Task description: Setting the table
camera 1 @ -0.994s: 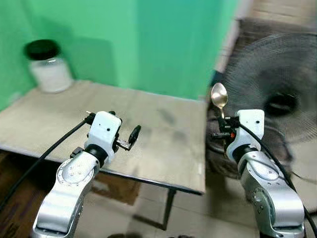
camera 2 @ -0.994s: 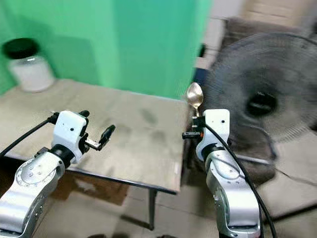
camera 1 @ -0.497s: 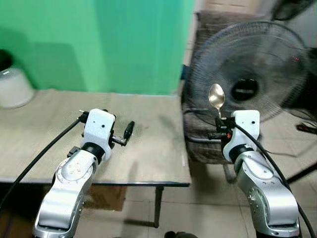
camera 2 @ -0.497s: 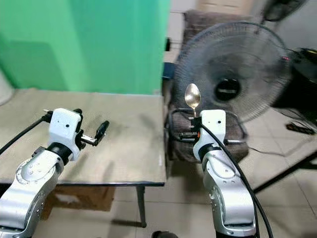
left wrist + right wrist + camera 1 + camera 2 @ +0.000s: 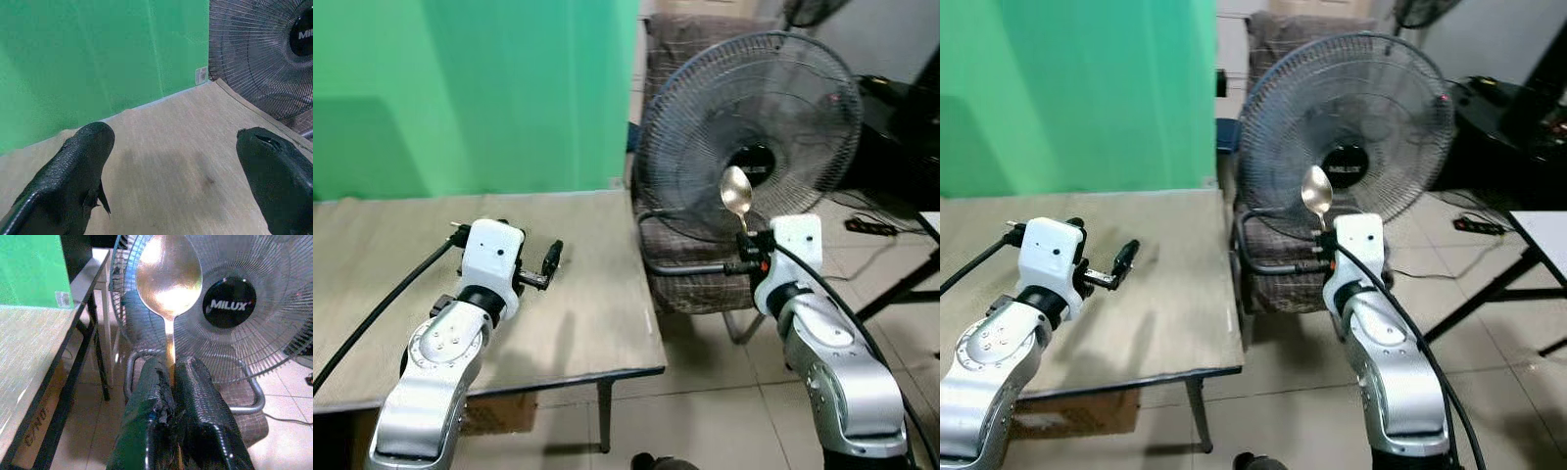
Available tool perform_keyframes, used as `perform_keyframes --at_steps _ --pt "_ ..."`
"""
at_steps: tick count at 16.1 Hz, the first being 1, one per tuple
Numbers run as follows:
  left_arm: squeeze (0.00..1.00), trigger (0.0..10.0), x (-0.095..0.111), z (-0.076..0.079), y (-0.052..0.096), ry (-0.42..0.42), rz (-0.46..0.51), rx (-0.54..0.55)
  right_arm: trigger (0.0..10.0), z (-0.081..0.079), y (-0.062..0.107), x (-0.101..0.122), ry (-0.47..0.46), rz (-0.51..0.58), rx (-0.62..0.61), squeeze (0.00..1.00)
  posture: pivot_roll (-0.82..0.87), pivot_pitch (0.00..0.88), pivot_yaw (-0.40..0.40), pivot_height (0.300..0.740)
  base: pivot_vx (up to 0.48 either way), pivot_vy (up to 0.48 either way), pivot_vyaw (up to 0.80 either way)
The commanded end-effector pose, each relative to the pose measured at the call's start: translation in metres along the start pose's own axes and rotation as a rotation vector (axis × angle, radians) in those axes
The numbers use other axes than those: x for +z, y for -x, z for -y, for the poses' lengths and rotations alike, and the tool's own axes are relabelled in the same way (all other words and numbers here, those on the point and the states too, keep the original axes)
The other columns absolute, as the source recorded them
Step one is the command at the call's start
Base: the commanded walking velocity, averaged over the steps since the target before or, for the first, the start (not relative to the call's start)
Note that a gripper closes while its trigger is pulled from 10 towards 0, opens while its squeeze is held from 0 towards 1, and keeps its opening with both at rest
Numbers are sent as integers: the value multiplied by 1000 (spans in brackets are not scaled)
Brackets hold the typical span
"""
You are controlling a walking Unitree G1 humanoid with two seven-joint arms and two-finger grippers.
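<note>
My right gripper (image 5: 752, 262) is shut on the handle of a metal spoon (image 5: 736, 192), which stands upright with its bowl on top, held off the table's right edge in front of the fan. In the right wrist view the spoon (image 5: 168, 276) rises from between the closed fingers (image 5: 193, 396). My left gripper (image 5: 551, 262) is open and empty, held over the beige table (image 5: 578, 323). In the left wrist view its two black fingertips (image 5: 83, 152) stand wide apart above the tabletop (image 5: 166, 171).
A large black floor fan (image 5: 749, 137) stands just right of the table, in front of a brown chair (image 5: 690, 284). A green wall (image 5: 470, 88) backs the table. Another table's legs (image 5: 901, 289) and cables lie at the far right on the tiled floor.
The camera has swung to the right: the table and green wall have slid left, the white jar has left the picture, and the fan is now central. Both arms keep their poses.
</note>
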State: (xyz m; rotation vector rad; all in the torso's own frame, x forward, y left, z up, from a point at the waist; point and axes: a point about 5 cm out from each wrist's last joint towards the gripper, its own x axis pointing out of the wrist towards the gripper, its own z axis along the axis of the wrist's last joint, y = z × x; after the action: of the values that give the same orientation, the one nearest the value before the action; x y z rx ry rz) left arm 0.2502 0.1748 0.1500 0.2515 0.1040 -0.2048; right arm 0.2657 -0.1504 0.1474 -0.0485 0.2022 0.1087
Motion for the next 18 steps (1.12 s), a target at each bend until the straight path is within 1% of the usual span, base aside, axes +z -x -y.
perform_keyframes --at_steps 1,5,9,11,13,15,18 --pt "0 10000 0 0 -1 -4 7 10 10000 1 0 2 11 11 9 0 177 0 -55 740 0 0 -800" --pt "0 10000 0 3 -1 -8 11 0 10000 1 0 3 7 11 21 0 174 0 -57 740 0 0 -800" --pt "0 10000 2 1 -3 -15 17 -4 10000 1 1 1 -29 8 8 0 171 0 -49 740 0 0 -800" --pt "0 10000 6 2 -5 -5 33 -23 10000 0 3 0 -46 10 -5 0 160 0 -30 740 0 0 -800" --pt "0 10000 7 1 -7 27 43 -19 10000 0 6 -1 -52 11 -15 0 150 0 -17 740 0 0 -800" --pt "0 10000 8 1 -8 15 52 -27 10000 0 8 0 -58 12 -25 0 137 0 -6 740 0 0 -800" --pt "0 10000 8 3 -9 7 51 -29 10000 1 8 1 -59 12 -28 0 140 0 -8 740 0 -346 -800"
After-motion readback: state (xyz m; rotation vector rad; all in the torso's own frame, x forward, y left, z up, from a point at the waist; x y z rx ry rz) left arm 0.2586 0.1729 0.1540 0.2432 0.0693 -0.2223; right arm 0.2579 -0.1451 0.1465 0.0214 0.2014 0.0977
